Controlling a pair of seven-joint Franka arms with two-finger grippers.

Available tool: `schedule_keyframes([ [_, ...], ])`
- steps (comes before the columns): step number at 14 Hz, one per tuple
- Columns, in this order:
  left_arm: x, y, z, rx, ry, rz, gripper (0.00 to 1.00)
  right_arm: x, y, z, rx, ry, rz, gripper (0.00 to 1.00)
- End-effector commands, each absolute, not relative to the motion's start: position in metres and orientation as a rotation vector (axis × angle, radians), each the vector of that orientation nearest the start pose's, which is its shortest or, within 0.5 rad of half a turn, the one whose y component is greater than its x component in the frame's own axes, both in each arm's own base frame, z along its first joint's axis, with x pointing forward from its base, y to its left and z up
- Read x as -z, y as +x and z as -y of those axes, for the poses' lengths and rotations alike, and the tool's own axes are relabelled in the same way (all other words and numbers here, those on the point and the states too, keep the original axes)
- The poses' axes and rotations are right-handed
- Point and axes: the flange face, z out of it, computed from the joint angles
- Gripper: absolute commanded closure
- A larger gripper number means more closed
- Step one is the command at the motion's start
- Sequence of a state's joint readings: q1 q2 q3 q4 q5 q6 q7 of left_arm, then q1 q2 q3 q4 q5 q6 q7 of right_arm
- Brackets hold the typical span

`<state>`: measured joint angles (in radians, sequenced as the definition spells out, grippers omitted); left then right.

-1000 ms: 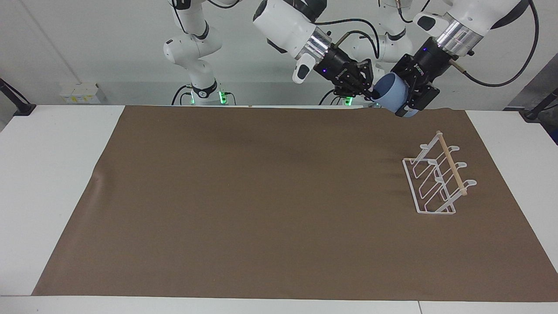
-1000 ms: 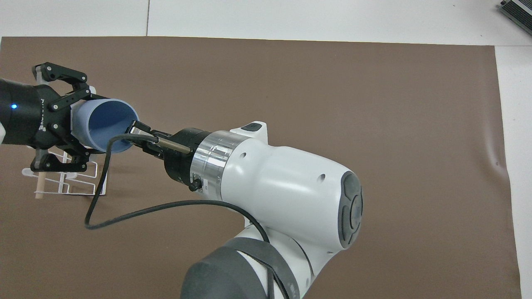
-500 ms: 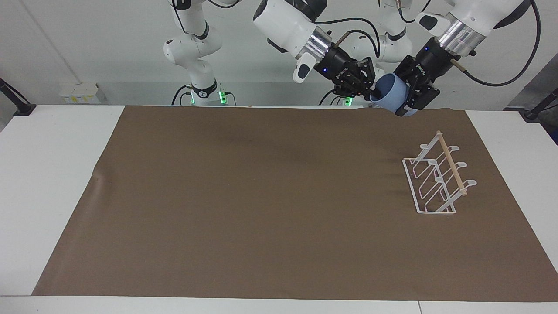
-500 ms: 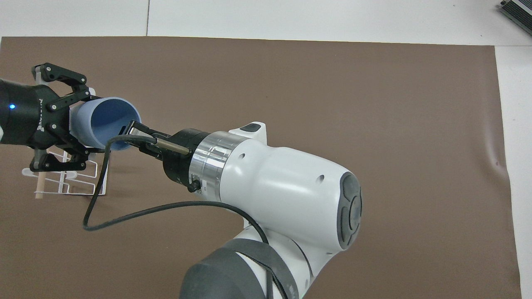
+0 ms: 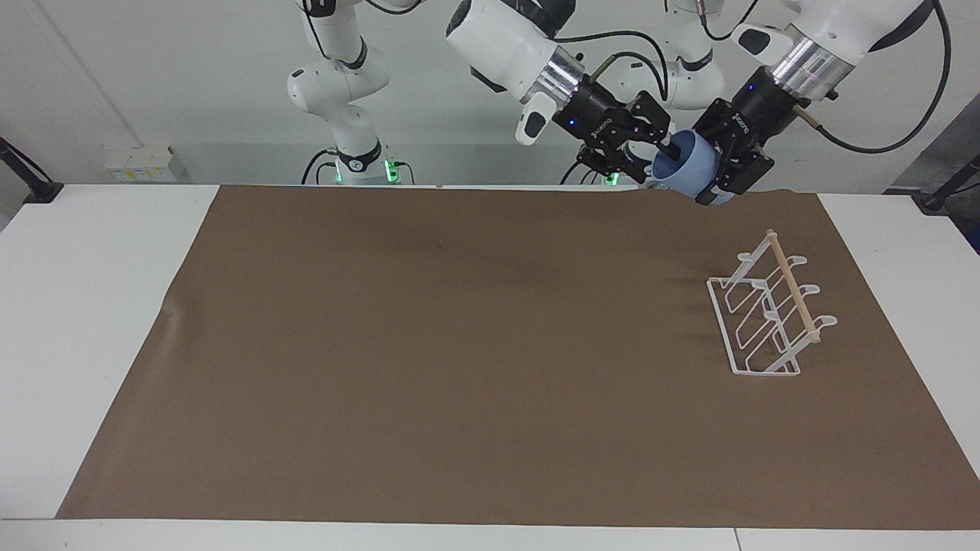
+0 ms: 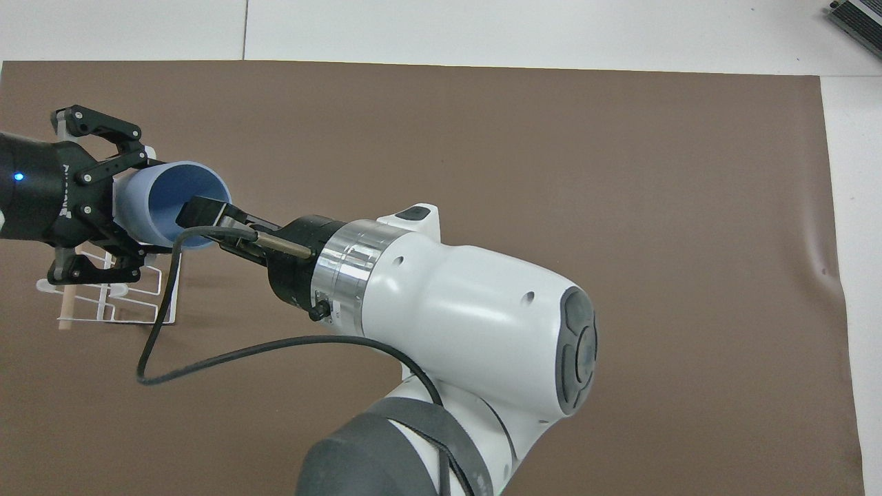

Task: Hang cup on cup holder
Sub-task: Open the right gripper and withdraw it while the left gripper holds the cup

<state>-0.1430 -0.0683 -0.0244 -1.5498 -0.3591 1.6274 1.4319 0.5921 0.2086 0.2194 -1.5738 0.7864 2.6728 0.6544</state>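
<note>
My left gripper (image 5: 718, 170) is shut on the light blue cup (image 5: 693, 164) and holds it tilted in the air over the mat's edge nearest the robots, at the left arm's end. The cup's mouth faces my right gripper (image 5: 663, 150), which is open with one finger inside the mouth at the rim. In the overhead view the cup (image 6: 162, 196) sits in the left gripper (image 6: 127, 207), and the right gripper (image 6: 207, 213) reaches into it. The white wire cup holder (image 5: 766, 325) with a wooden dowel stands on the mat, empty, and shows partly under the left gripper in the overhead view (image 6: 110, 310).
A brown mat (image 5: 459, 344) covers most of the white table (image 5: 92, 321). The right arm's big white link (image 6: 468, 317) and its black cable (image 6: 227, 351) hang over the middle of the mat.
The right gripper has opened, with one finger inside the cup's mouth. The left gripper has kept the cup almost still.
</note>
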Motion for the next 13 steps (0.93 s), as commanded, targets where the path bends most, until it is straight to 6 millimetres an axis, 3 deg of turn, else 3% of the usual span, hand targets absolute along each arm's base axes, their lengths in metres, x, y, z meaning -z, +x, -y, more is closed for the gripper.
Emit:
schedule_keyframes([
  [1, -0.682, 0.519, 0.113, 0.428, -2.297, -2.277, 1.00, -0.622, 0.499, -0.460, 0.239, -2.027, -0.388, 0.31],
  [3, -0.679, 0.520, 0.109, 0.292, -2.283, -2.158, 1.00, -0.625, 0.508, -0.450, 0.346, -2.059, -0.261, 0.31],
  [4, -0.679, 0.519, 0.111, 0.236, -2.254, -2.118, 1.00, -0.625, 0.521, -0.434, 0.380, -2.061, -0.266, 0.31],
  [7, -0.665, 0.520, 0.102, 0.072, -2.228, -1.930, 1.00, -0.661, 0.536, -0.385, 0.421, -2.036, -0.303, 0.31],
  [13, -0.610, 0.556, 0.077, -0.065, -1.936, -1.791, 1.00, -0.686, 0.562, -0.240, 0.314, -2.240, -0.154, 0.29],
])
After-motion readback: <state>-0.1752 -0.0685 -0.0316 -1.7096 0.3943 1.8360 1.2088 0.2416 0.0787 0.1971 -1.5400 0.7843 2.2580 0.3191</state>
